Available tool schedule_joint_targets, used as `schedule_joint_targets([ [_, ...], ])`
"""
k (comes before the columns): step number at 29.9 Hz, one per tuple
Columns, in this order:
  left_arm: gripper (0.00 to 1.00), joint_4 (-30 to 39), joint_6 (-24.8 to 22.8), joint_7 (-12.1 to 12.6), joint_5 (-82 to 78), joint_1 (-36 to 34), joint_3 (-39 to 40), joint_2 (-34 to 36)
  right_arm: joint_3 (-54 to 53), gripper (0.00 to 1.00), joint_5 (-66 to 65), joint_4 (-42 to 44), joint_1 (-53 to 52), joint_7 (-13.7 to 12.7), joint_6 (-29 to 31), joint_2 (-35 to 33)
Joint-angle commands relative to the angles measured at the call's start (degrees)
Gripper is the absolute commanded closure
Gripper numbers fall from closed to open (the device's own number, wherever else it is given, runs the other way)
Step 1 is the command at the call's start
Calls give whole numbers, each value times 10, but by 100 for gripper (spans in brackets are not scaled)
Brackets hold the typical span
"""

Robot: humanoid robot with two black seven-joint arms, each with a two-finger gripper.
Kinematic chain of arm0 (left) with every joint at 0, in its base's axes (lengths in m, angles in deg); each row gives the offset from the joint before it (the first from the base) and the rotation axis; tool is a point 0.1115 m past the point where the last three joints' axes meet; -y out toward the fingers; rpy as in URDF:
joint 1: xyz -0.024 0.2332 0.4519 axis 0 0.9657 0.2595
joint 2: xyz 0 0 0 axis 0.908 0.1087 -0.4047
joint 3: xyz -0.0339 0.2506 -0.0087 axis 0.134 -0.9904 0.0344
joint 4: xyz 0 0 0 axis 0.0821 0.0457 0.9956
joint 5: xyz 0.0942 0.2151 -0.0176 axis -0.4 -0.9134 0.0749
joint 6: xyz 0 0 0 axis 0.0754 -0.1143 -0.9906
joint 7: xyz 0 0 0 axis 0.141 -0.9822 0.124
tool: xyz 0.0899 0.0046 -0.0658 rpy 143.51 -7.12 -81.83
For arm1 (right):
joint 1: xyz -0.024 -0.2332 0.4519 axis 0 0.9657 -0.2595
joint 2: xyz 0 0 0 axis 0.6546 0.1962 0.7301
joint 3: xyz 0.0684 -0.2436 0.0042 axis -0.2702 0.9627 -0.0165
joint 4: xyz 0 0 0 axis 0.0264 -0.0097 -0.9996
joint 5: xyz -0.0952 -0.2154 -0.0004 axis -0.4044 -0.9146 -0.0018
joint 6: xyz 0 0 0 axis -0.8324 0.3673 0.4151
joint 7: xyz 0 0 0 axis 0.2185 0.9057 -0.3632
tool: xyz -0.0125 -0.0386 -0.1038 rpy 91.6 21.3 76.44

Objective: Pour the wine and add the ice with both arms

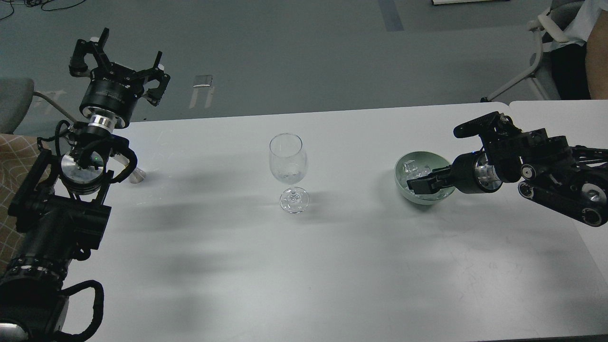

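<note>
A clear stemmed wine glass [287,164] stands upright at the table's middle. A pale green bowl [400,186] sits to its right, with clear ice cubes [411,169] inside. My right gripper [418,185] reaches in from the right and dips into the bowl among the ice; its dark fingers are too close together to tell apart. My left gripper [121,64] is raised past the table's far left edge, fingers spread open and empty. No wine bottle shows.
A small silvery cone-shaped object [137,177] lies on the table, partly hidden behind my left arm. A white chair and a seated person [596,66] are at the back right. A second table top [560,114] abuts on the right.
</note>
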Motion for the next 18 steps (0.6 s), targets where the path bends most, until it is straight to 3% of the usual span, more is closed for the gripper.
schedule_joint_targets([
  [1, 2, -1, 1, 0, 0, 0, -4, 1, 0, 28, 0, 7, 3, 0, -16, 10],
  [8, 2, -2, 5, -1, 0, 0, -4, 1, 0, 34, 0, 8, 10, -9, -20, 12],
  [12, 2, -2, 6, -1, 0, -1, -3, 1, 1, 53, -1, 8, 10, -13, -19, 18],
  [18, 2, -1, 6, -1, 0, 0, -1, 1, 1, 63, 0, 7, 10, -16, -17, 18],
])
